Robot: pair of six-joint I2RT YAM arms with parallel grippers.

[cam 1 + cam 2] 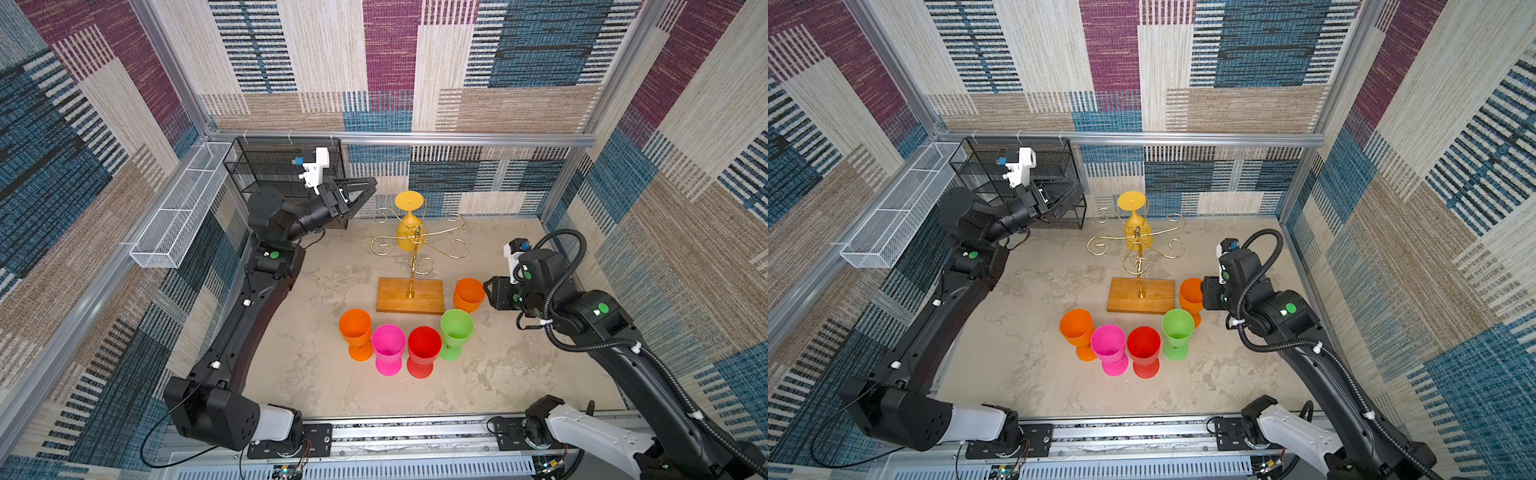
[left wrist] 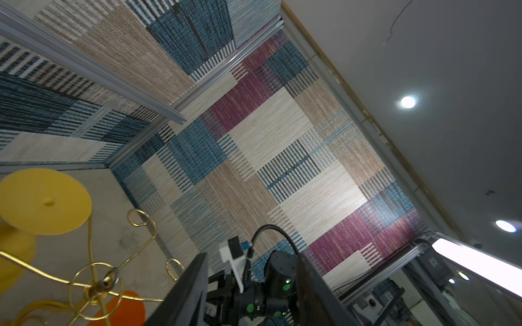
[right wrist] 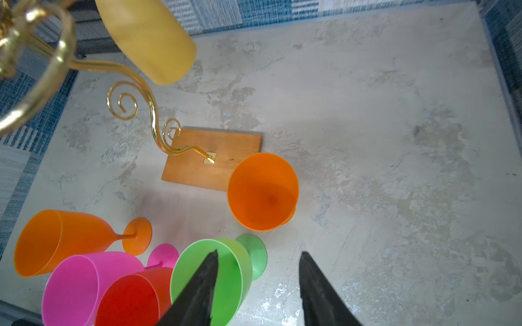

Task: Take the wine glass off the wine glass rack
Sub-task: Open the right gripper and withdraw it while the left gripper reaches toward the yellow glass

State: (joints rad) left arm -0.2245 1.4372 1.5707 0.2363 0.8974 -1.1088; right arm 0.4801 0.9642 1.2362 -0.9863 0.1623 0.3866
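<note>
The wine glass rack (image 1: 417,243) is a gold wire stand on a wooden base (image 1: 409,296), mid-table in both top views. A yellow wine glass (image 1: 409,222) hangs upside down from a rear arm; its foot (image 2: 45,201) shows in the left wrist view and its bowl (image 3: 149,39) in the right wrist view. My left gripper (image 1: 369,185) is raised left of the yellow glass, apart from it, jaws open and empty (image 2: 252,262). My right gripper (image 3: 260,252) is open and empty, raised above and to the right of an upright orange glass (image 1: 468,294) right of the base.
Several upright glasses stand in front of the base: orange (image 1: 355,332), pink (image 1: 388,345), red (image 1: 424,347), green (image 1: 456,330). A black mesh shelf unit (image 1: 274,166) sits behind the left gripper. A long white mesh basket (image 1: 178,208) hangs on the left wall.
</note>
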